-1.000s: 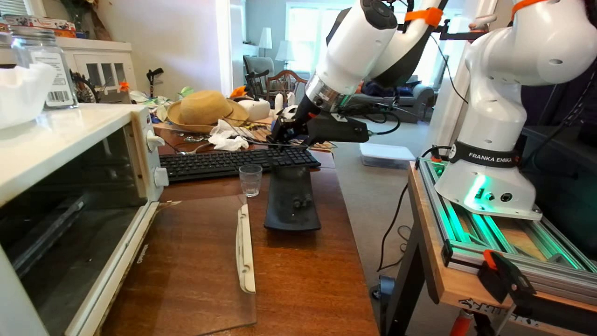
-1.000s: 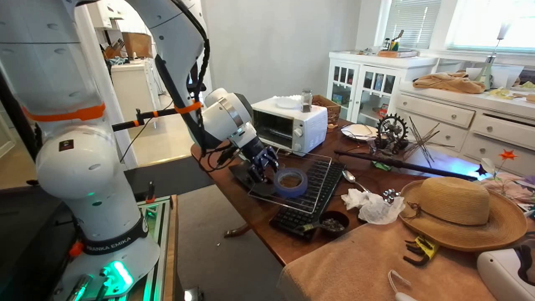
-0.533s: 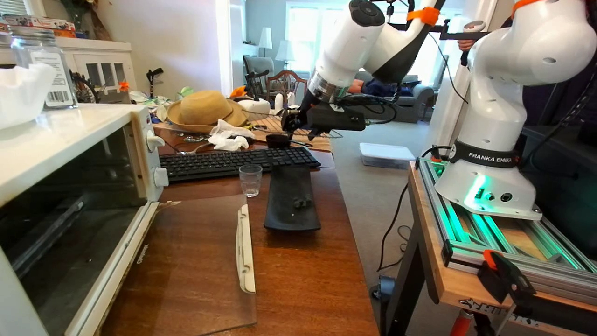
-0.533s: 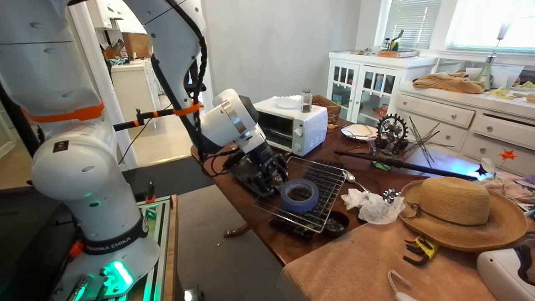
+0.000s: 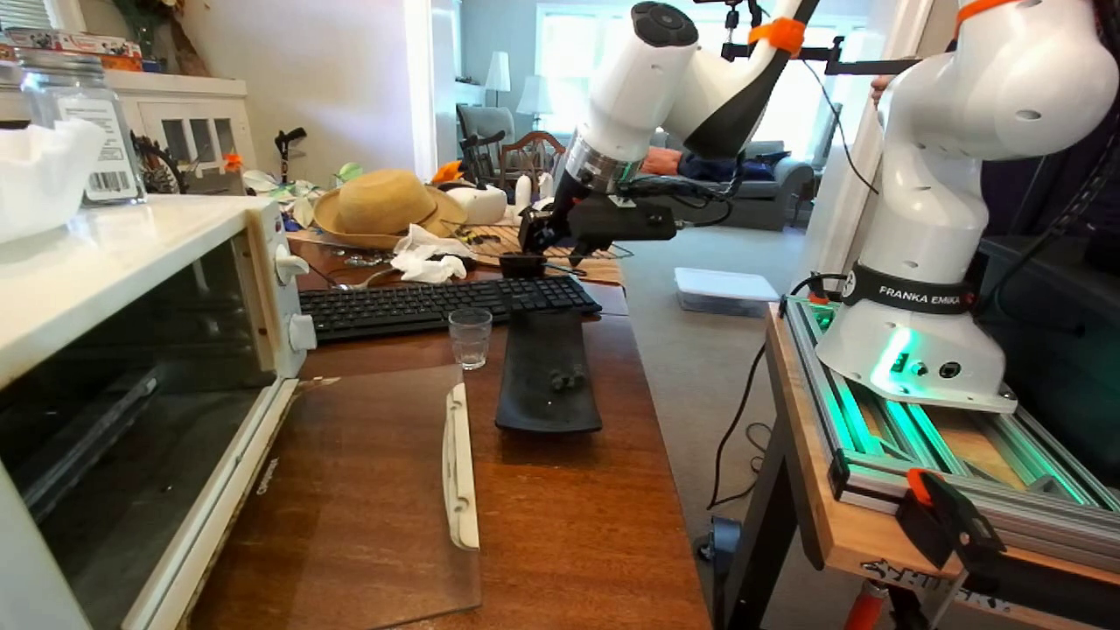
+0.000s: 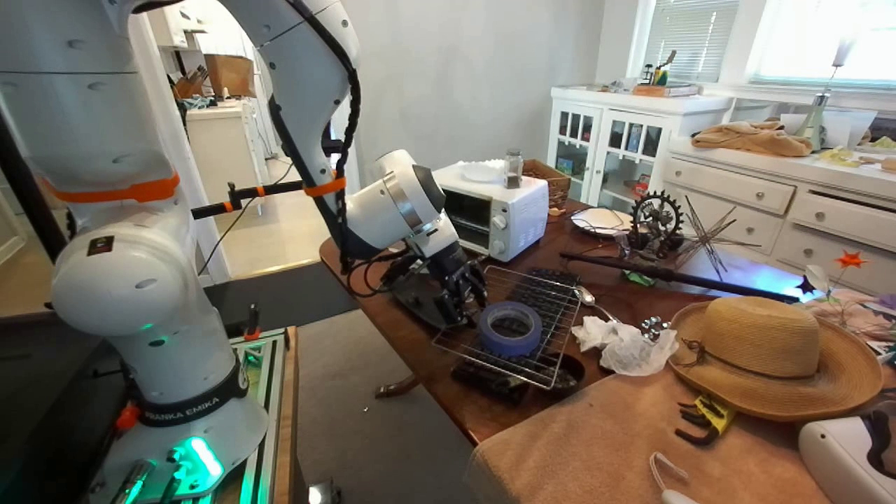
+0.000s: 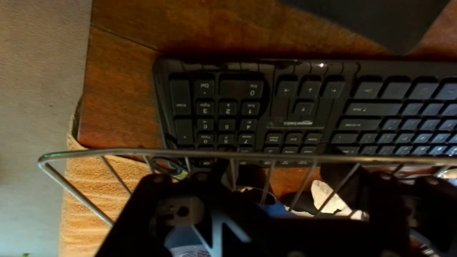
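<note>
Wire rack (image 7: 246, 155) raised above worktop (image 5: 569, 499)

Rim nearest the pincer (image 6: 467, 310) runs roughly parallel to the length of the keyboard (image 5: 437, 304); longer axis unclear. Finish: silvery metal, open bars; blue tape roll (image 6: 509, 348) on top. Pincer meets that rim, fingers apparently apart; whether it clamps the wires cannot be told.

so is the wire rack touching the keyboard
Apart. In an exterior view, the wire rack hangs clear of the keyboard, with part of a dark bowl showing in the gap between the two.
</note>
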You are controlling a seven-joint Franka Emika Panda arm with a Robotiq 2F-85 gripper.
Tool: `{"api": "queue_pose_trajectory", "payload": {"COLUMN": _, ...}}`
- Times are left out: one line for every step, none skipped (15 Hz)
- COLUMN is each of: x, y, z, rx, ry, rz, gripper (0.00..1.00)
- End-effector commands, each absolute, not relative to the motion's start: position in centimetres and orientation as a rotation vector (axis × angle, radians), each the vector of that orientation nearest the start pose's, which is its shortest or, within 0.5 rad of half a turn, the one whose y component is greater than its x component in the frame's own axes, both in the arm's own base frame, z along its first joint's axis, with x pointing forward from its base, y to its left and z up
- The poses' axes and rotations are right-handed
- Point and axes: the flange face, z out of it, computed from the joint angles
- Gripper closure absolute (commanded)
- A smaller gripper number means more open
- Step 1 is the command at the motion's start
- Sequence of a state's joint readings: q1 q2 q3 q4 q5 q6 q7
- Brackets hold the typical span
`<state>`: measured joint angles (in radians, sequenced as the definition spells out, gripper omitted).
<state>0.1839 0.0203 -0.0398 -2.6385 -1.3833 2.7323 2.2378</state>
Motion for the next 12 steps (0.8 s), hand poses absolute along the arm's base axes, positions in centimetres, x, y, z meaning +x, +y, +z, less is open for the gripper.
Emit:
{"api": "queue_pose_trajectory", "payload": {"x": 40.9, "y": 10.9, "z": 22.5, "rx": -2.844, "ry": 1.309, "rz": -0.842, "gripper": 0.61}}
{"api": "queue_pose_trajectory", "payload": {"x": 41.1, "y": 11.1, "z": 22.4, "rx": -2.831, "ry": 1.328, "rz": -0.843, "gripper": 0.61}}
{"api": "queue_pose_trajectory", "payload": {"x": 41.2, "y": 11.3, "z": 22.2, "rx": -2.818, "ry": 1.343, "rz": -0.838, "gripper": 0.61}}
{"api": "queue_pose_trajectory", "payload": {"x": 41.3, "y": 11.6, "z": 22.1, "rx": -2.808, "ry": 1.359, "rz": -0.842, "gripper": 0.61}}
{"api": "queue_pose_trajectory", "payload": {"x": 41.4, "y": 11.8, "z": 21.9, "rx": -2.799, "ry": 1.376, "rz": -0.841, "gripper": 0.61}}
{"api": "queue_pose_trajectory", "payload": {"x": 41.4, "y": 12.0, "z": 21.6, "rx": -2.797, "ry": 1.390, "rz": -0.837, "gripper": 0.61}}
{"api": "queue_pose_trajectory", "payload": {"x": 41.5, "y": 12.2, "z": 21.3, "rx": -2.797, "ry": 1.396, "rz": -0.829, "gripper": 0.61}}
{"api": "queue_pose_trajectory", "payload": {"x": 41.5, "y": 12.4, "z": 21.0, "rx": -2.802, "ry": 1.393, "rz": -0.818, "gripper": 0.61}}
{"api": "queue_pose_trajectory", "payload": {"x": 41.6, "y": 12.5, "z": 20.7, "rx": -2.807, "ry": 1.393, "rz": -0.813, "gripper": 0.61}}
{"api": "queue_pose_trajectory", "payload": {"x": 41.6, "y": 12.7, "z": 20.4, "rx": -2.810, "ry": 1.394, "rz": -0.805, "gripper": 0.61}}
{"api": "queue_pose_trajectory", "payload": {"x": 41.7, "y": 12.9, "z": 20.1, "rx": -2.811, "ry": 1.397, "rz": -0.796, "gripper": 0.61}}
{"api": "queue_pose_trajectory", "payload": {"x": 41.8, "y": 13.0, "z": 19.7, "rx": -2.814, "ry": 1.399, "rz": -0.788, "gripper": 0.61}}
